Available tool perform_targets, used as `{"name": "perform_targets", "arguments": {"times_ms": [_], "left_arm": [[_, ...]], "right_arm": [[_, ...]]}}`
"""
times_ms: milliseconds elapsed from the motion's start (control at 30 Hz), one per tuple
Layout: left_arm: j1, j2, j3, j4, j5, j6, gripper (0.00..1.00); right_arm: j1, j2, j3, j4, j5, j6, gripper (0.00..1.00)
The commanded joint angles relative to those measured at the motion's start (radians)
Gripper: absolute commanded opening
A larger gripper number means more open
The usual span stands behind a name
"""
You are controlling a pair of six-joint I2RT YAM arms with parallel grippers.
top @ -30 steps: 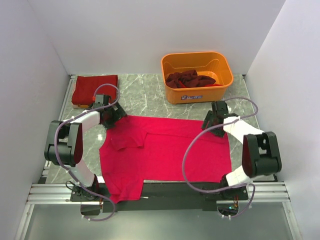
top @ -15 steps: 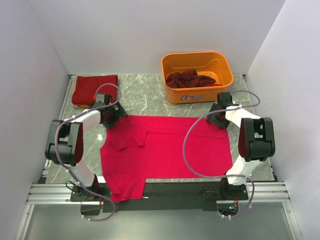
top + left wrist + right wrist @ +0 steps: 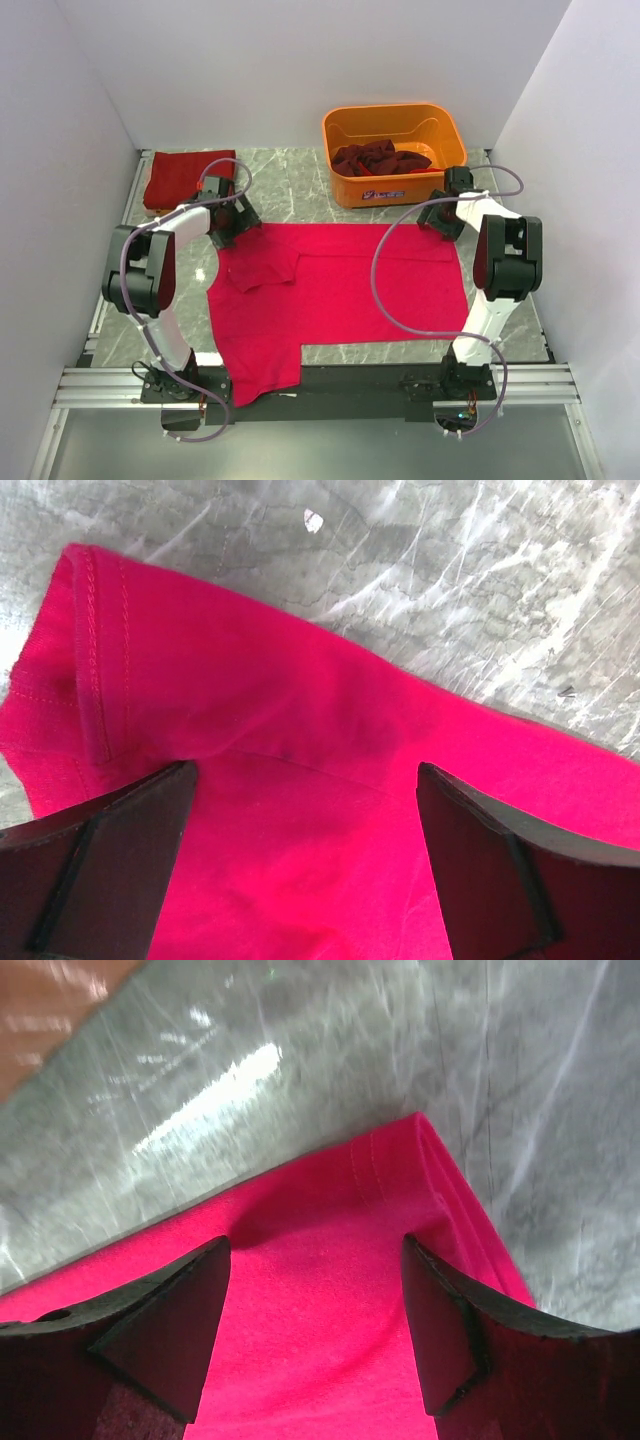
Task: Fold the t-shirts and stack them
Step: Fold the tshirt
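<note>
Nearest the arm bases, one sleeve point(image 3: 262, 365) of the red t-shirt point(image 3: 340, 300) hangs past the tabletop point(image 3: 300, 185) edge onto the dark frame rail point(image 3: 350, 378). Risk one: if the far edge is lifted and carried toward the bases, that overhanging sleeve could drag or catch on the rail and pull the fold askew.

The t-shirt lies flat and spread in the middle of the tabletop. Its long axis runs left to right across the arms, with the sleeve end toward the robot's left and the hem toward its right. The far sleeve point(image 3: 258, 268) is already turned in over the body (a loose flap, judged likely to slip open if jolted).

At the far edge, the left gripper point(image 3: 300, 790) stands released, with its fingers spread wide over the stitched shoulder corner. The right gripper point(image 3: 315, 1260) is likewise released, straddling the far hem corner. Neither holds cloth. Risk two: either gripper could clench on the top layer only, or off the corner, so that one side rises and the other stays flat. Uneven lifting would skew the crease.

Farthest back, a folded stack point(image 3: 188, 178) sits at the left corner. The orange bin point(image 3: 440, 125) on the right holds dark crumpled garments point(image 3: 380, 158).
</note>
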Motion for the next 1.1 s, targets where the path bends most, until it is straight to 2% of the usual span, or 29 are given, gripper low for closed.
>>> {"name": "perform_targets", "arguments": {"times_ms": [0,367,533,700,900,1067], "left_arm": [[0.001,0.039,0.027,-0.035,-0.042,0.038,0.99],[-0.002,0.122,0.113,-0.003,-0.03,0.077,0.99],[-0.002,0.149,0.162,-0.028,-0.059,0.08,0.99],[-0.002,0.172,0.292,-0.113,-0.091,0.111,0.99],[-0.016,0.057,0.243,-0.115,-0.074,0.092,1.0],[-0.076,-0.102,0.129,-0.161,-0.119,0.022,0.99]], "right_arm": [[-0.042,0.057,0.028,0.008,-0.017,-0.023,0.76],[-0.055,0.097,0.103,0.071,-0.06,-0.066,0.75],[-0.056,0.084,0.091,0.108,-0.06,-0.075,0.75],[-0.056,0.031,0.105,0.094,-0.046,-0.065,0.75],[-0.056,-0.101,0.076,0.072,-0.02,-0.042,0.75],[-0.055,-0.271,-0.045,0.066,-0.023,-0.014,0.76]]}}
